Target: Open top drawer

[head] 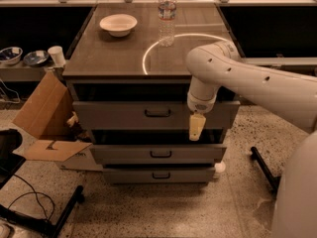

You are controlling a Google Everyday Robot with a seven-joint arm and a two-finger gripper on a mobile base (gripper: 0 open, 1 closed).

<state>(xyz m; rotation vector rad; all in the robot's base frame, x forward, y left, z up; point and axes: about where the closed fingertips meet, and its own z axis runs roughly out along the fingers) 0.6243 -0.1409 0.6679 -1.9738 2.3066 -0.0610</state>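
Note:
The top drawer (pixel 119 114) is the tallest grey front under the cabinet top, with a small dark bracket handle (pixel 157 113) at its centre. Its front stands slightly forward of the cabinet body. My white arm reaches in from the right. My gripper (pixel 196 127) hangs pointing down in front of the drawer's right part, to the right of the handle and not on it. Its cream-coloured tip reaches the lower edge of the drawer front.
Two shallower grey drawers, the middle (pixel 159 153) and the bottom (pixel 159 175), sit below. On the cabinet top (pixel 109 58) stand a white bowl (pixel 118 24) and a water bottle (pixel 167 15). An open cardboard box (pixel 45 118) lies at the left, and a dark stand leg (pixel 262 167) at the right.

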